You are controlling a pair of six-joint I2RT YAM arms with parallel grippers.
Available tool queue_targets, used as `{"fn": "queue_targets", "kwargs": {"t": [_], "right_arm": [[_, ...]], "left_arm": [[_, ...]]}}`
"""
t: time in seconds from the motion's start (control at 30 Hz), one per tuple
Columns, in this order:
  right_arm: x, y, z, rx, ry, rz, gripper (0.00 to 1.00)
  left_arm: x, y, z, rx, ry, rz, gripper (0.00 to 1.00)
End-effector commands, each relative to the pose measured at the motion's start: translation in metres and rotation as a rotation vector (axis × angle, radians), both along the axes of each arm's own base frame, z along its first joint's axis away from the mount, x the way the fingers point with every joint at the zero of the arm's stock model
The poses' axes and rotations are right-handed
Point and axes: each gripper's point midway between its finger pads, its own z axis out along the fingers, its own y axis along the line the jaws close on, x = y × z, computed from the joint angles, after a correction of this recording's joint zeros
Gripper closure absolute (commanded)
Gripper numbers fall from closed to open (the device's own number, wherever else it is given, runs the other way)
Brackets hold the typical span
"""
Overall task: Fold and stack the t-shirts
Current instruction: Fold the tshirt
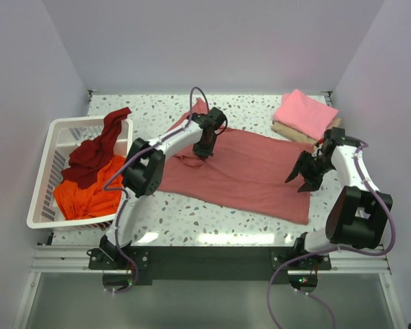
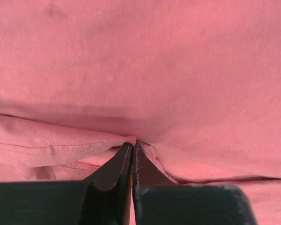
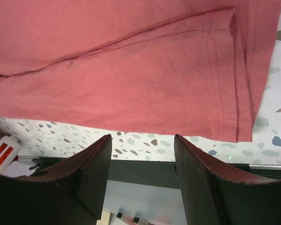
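Observation:
A dusty rose-red t-shirt (image 1: 250,171) lies spread across the middle of the table. My left gripper (image 1: 204,153) is down on its upper left part, shut on a pinched fold of the cloth (image 2: 126,139); the jaws meet with fabric at the tips (image 2: 132,146). My right gripper (image 1: 300,179) hovers open by the shirt's right edge. In its wrist view the fingers (image 3: 143,137) stand apart over speckled tabletop, just off the hem (image 3: 225,93), holding nothing. A folded bright pink t-shirt (image 1: 305,113) sits at the back right. A dark maroon t-shirt (image 1: 96,147) and an orange t-shirt (image 1: 89,192) lie in the basket.
The white slatted basket (image 1: 44,205) stands at the left edge of the table. Under the pink shirt lies a folded tan cloth (image 1: 293,133). The table's front edge (image 3: 145,166) runs just beyond my right fingers. Walls close in at the back and sides.

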Motion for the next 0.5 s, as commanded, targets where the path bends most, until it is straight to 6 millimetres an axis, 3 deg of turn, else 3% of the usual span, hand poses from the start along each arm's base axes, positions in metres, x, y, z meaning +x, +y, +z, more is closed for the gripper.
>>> {"fn": "queue_targets", "kwargs": {"t": [0.0, 0.1, 0.13, 0.2, 0.33, 0.37, 0.47], "right_arm": [[0.005, 0.004, 0.001, 0.028, -0.022, 0.026, 0.40], [0.005, 0.005, 0.001, 0.033, -0.022, 0.028, 0.40], [0.005, 0.005, 0.001, 0.034, -0.020, 0.025, 0.40], [0.007, 0.005, 0.001, 0.037, -0.024, 0.026, 0.40], [0.009, 0.006, 0.001, 0.043, -0.032, 0.027, 0.40], [0.010, 0.006, 0.001, 0.043, -0.033, 0.028, 0.40], [0.010, 0.006, -0.001, 0.048, -0.033, 0.027, 0.40]], "left_arm": [[0.014, -0.005, 0.010, 0.020, -0.032, -0.037, 0.93], [0.022, -0.011, 0.015, 0.007, -0.056, -0.047, 0.81], [0.025, -0.013, 0.019, -0.002, -0.069, -0.048, 0.70], [0.036, -0.020, 0.037, -0.030, -0.120, -0.044, 0.53], [0.051, -0.024, 0.077, -0.075, -0.210, -0.006, 0.32], [0.052, -0.020, 0.090, -0.086, -0.234, 0.012, 0.29], [0.042, -0.002, 0.100, -0.117, -0.242, 0.093, 0.22]]}}
